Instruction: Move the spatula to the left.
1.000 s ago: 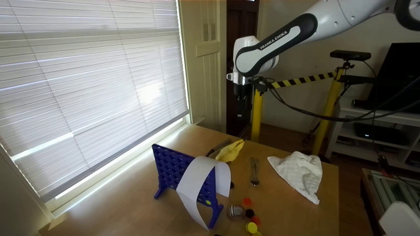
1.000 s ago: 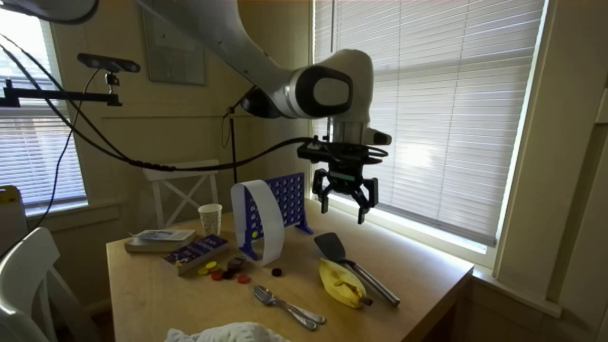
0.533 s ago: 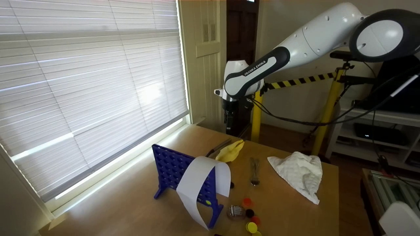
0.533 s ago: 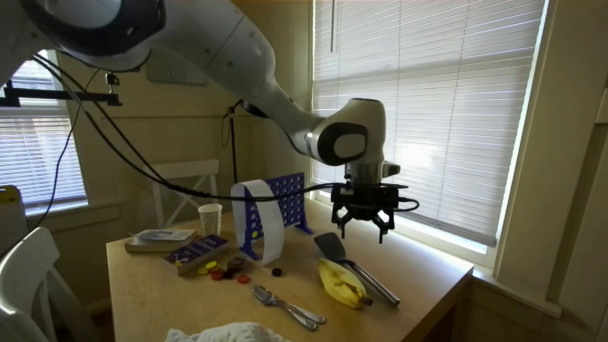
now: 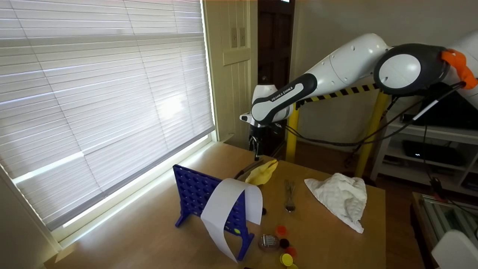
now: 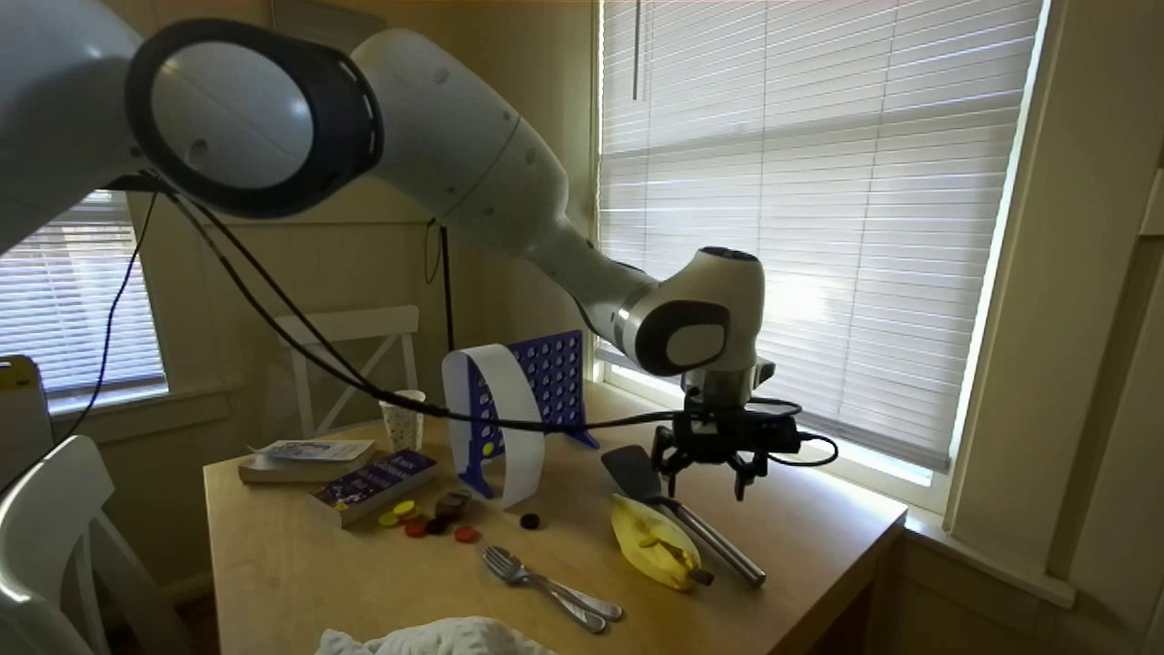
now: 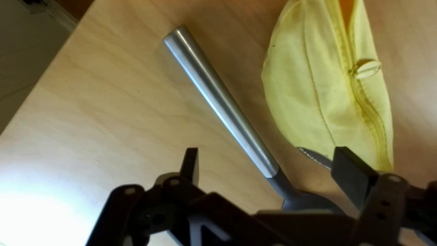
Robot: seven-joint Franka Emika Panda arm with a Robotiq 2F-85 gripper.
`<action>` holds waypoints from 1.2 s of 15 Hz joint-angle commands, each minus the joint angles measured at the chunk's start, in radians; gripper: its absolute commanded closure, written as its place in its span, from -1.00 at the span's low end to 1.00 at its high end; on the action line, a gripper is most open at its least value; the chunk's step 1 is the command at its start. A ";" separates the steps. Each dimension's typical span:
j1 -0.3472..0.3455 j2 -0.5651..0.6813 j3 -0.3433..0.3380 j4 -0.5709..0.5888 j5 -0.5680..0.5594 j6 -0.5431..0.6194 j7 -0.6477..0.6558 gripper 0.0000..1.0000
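Observation:
The spatula point(image 6: 717, 539) lies flat on the table, with a dark blade and a silver metal handle. In the wrist view its handle point(image 7: 225, 106) runs from upper left down to the dark neck, and most of the blade is hidden behind my gripper. In an exterior view the spatula point(image 5: 248, 168) is partly hidden behind a yellow banana-shaped pouch. My gripper point(image 6: 706, 491) is open and empty, pointing down above the spatula. In the wrist view its fingertips point(image 7: 266, 157) are apart, on either side of the handle's lower end, not touching it.
The yellow pouch point(image 7: 324, 85) lies close beside the spatula, under one fingertip. A blue game rack point(image 6: 546, 382) draped with white paper stands nearby. Forks point(image 6: 546, 587), game discs point(image 6: 466, 535), books point(image 6: 373, 487), a cup point(image 6: 402, 423) and a white cloth point(image 5: 341, 198) are on the table. The window is behind.
The arm has moved down toward the table, and the gripper has come lower, to just above the spatula. In an exterior view it also shifted right. The gripper stays open; the spatula has not moved.

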 commanded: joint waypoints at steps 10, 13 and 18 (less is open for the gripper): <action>0.013 0.094 -0.020 0.103 -0.054 0.004 -0.093 -1.00; 0.002 0.108 -0.001 0.100 -0.062 0.019 -0.191 -1.00; -0.007 0.127 0.017 0.099 -0.049 0.008 -0.348 -1.00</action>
